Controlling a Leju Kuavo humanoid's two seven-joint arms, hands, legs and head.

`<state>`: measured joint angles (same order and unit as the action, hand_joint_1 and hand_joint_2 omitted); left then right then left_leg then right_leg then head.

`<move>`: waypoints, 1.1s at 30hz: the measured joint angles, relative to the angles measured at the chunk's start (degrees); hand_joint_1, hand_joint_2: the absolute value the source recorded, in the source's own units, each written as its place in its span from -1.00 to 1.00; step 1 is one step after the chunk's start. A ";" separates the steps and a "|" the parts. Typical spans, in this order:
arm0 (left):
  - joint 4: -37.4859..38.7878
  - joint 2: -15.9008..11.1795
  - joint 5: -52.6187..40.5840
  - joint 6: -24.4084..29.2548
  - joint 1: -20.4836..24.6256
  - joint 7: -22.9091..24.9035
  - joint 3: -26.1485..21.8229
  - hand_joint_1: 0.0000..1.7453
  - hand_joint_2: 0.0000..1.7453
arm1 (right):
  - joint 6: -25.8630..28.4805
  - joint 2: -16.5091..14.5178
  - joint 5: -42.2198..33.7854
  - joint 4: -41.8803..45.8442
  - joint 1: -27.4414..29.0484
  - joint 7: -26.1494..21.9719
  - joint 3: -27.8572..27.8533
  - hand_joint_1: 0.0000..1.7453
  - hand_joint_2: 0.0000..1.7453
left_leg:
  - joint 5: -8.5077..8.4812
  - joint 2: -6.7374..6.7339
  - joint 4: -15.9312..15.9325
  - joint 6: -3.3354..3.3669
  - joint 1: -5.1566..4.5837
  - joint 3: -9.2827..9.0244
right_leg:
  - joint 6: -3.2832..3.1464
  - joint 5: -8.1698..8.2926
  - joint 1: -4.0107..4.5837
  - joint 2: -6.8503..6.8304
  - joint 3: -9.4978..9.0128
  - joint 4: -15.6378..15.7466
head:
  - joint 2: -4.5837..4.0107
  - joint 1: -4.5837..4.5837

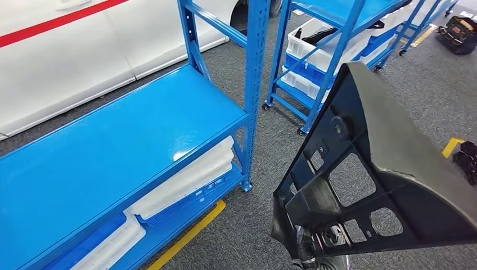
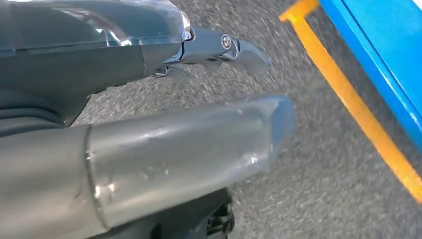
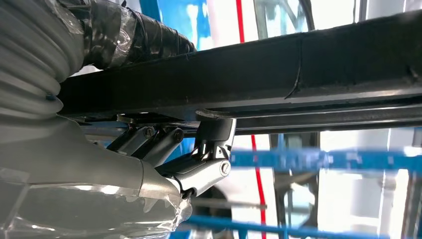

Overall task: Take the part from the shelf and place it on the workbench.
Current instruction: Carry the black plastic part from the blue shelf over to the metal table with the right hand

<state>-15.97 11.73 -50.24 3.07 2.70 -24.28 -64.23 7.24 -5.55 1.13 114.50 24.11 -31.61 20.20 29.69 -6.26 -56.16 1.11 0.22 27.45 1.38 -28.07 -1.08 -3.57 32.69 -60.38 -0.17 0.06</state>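
Robot's right hand (image 3: 164,164) gripped a black plastic part (image 1: 371,169) beside a blue shelf (image 1: 112,152).
Held up off the grey carpet (image 1: 264,185), the triangular, cut-out part filled the lower right of the head view. The left hand (image 2: 164,99) held nothing, fingers extended above carpet near a yellow floor line (image 2: 358,109). White bins (image 1: 191,180) sat under the bare shelf board.

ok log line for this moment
right hand grips black plastic part | left hand holds nothing | blue metal shelf bare
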 joint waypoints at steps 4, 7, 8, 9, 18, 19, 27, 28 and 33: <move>-0.16 0.00 0.05 -0.20 0.32 0.02 -0.72 -1.00 -1.00 | 1.67 -1.07 2.51 1.85 1.35 0.63 -2.31 1.00 1.00 | 0.63 -0.89 -0.59 -1.28 -0.05 -0.31 | -1.86 0.03 0.32 0.87 -0.18 1.13 | 0.00 -0.03; -0.30 0.01 0.09 -0.37 0.24 0.02 -1.08 -1.00 -1.00 | 2.49 -2.48 4.58 3.42 2.13 1.31 -4.65 1.00 1.00 | 4.92 3.99 -6.97 -2.01 0.38 2.47 | -2.98 0.57 0.05 2.61 0.17 1.44 | 0.00 -0.04; -0.32 0.01 0.15 -0.41 0.11 0.05 -1.25 -1.00 -1.00 | 2.84 -2.94 5.40 3.78 2.30 1.55 -5.38 1.00 1.00 | 6.95 5.19 -11.15 -2.08 0.40 4.39 | -3.21 0.69 0.11 3.32 0.36 1.43 | 0.00 -0.04; -0.33 0.02 0.21 -0.44 -0.04 0.13 -1.43 -1.00 -1.00 | 3.39 -3.43 6.64 4.09 2.63 1.85 -6.09 1.00 1.00 | 8.38 5.64 -15.07 -2.09 0.41 6.25 | -3.33 0.78 0.19 4.13 0.48 1.40 | 0.00 -0.03; -0.84 0.26 -0.40 -0.42 -0.45 1.21 -3.67 -1.00 -1.00 | 5.52 -10.90 21.03 8.46 6.94 2.38 -21.59 1.00 1.00 | -0.11 11.32 -1.10 -0.47 0.38 1.36 | -1.65 1.70 0.16 11.47 1.57 0.95 | 0.00 -0.03; -0.92 0.41 -0.54 -0.46 -0.41 1.34 -3.84 -1.00 -1.00 | 6.11 -11.38 22.69 8.69 7.20 2.63 -23.87 1.00 1.00 | -0.39 10.47 -0.87 -0.30 0.48 1.30 | -1.29 1.81 0.12 11.56 1.82 0.90 | 0.00 -0.04; -1.66 0.89 -1.46 -0.51 -0.78 2.16 -5.44 -1.00 -1.00 | 10.79 -12.78 31.20 9.20 7.54 5.67 -35.42 1.00 1.00 | -1.06 2.85 -0.01 0.64 0.54 1.71 | 0.22 -4.82 -0.10 3.54 7.26 -12.26 | 0.00 0.31; -1.73 0.96 -1.55 -0.46 -0.75 2.40 -5.62 -1.00 -1.00 | 11.38 -12.87 32.26 9.20 7.54 6.26 -36.50 1.00 1.00 | -0.92 2.10 -0.13 0.49 0.54 1.64 | 0.29 -3.09 -0.18 2.87 4.96 -8.69 | 0.00 0.32; -2.44 1.22 -2.33 -0.03 -0.66 3.64 -6.80 -1.00 -1.00 | 14.03 -13.24 37.56 9.19 7.47 9.32 -41.34 1.00 1.00 | -0.02 -0.73 -0.75 -0.93 0.01 0.86 | -0.99 -0.65 0.47 -0.04 -0.73 1.42 | 0.00 0.25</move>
<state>-18.42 12.95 -52.57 3.03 2.03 -20.64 -71.02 21.27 -18.79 38.68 123.69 31.58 -22.29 -21.14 29.67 -6.98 -56.91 0.18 0.23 28.31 0.40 -28.72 -0.60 -3.62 31.96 -58.95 -0.17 0.31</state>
